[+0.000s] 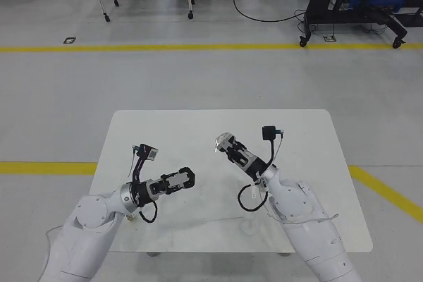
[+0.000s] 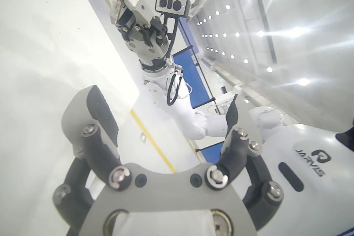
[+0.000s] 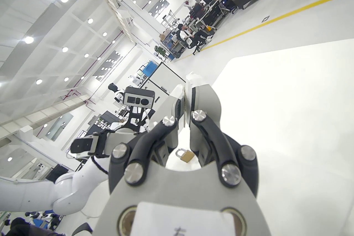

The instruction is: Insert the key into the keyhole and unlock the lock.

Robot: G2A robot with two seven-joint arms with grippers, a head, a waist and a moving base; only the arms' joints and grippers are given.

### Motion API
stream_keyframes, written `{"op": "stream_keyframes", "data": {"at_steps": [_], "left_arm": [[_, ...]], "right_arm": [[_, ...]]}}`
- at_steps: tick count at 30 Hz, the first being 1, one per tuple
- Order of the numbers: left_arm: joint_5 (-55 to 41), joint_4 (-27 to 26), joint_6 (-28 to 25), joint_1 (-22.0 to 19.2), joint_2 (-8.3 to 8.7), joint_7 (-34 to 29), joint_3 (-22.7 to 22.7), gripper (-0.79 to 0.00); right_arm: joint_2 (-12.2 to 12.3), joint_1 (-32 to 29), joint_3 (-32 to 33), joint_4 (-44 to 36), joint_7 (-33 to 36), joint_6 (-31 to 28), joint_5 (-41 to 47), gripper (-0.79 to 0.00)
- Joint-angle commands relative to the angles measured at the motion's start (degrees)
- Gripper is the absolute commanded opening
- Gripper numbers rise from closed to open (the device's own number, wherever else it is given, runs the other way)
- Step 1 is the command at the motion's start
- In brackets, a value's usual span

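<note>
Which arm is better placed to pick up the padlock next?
Left. Its jaws stand open and empty; the right jaws are shut on a thin metal piece, likely the key. The padlock lies on the table, untouched.

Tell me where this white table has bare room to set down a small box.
Bare: the white rectangular table's far strip beyond both end effectors, and its far right corner. Crowded: the middle, where the open left end effector and the right end effector, shut on a thin metal key, hang. A brass padlock lies on the table, exact spot unclear.

Brass padlock (image 3: 184,156) lies on table (image 3: 290,123) (key (image 2: 118,3) seemingly in right claw (image 3: 188,90)).
</note>
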Motion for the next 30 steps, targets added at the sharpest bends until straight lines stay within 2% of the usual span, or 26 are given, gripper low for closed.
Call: {"op": "stream_keyframes", "data": {"at_steps": [1,2,6,9,10,16,18,30], "left_arm": [[2.8,2.0,-0.9,-1.8,-0.5,2.3,2.2,0.0],[3.8,2.7,-1.2,-2.5,-0.73,3.5,2.9,0.0],[6.1,4.6,-2.1,-4.2,-1.38,7.2,5.0,-0.234],[6.9,5.5,-2.5,-4.9,-1.65,8.8,5.6,-0.302],[7.1,5.7,-2.5,-5.1,-1.71,9.1,5.8,-0.379],[7.9,6.7,-2.3,-5.5,-1.86,10.5,5.9,-0.591],[8.1,6.9,-2.1,-5.6,-1.9,10.7,6.0,-0.61],[9.7,8.5,-0.7,-6.7,-2.41,12.6,7.4,-0.603]], "right_arm": [[-0.1,0.3,-0.5,0.3,0.7,0.2,1.0,-0.785],[-0.2,0.5,-0.8,0.4,1.1,0.3,1.5,-0.785],[-0.5,1.3,-1.9,1.4,2.8,0.7,3.2,-0.785],[-0.7,1.8,-2.3,2.0,3.4,0.9,3.9,-0.785],[-0.7,1.9,-2.3,2.1,3.5,1.0,3.9,-0.785],[-0.9,2.3,-2.6,2.7,3.8,1.2,4.5,-0.785],[-1.0,2.4,-2.6,2.8,4.0,1.2,4.5,-0.785],[-1.2,2.6,-2.9,2.9,5.6,1.7,5.3,-0.785]]}}
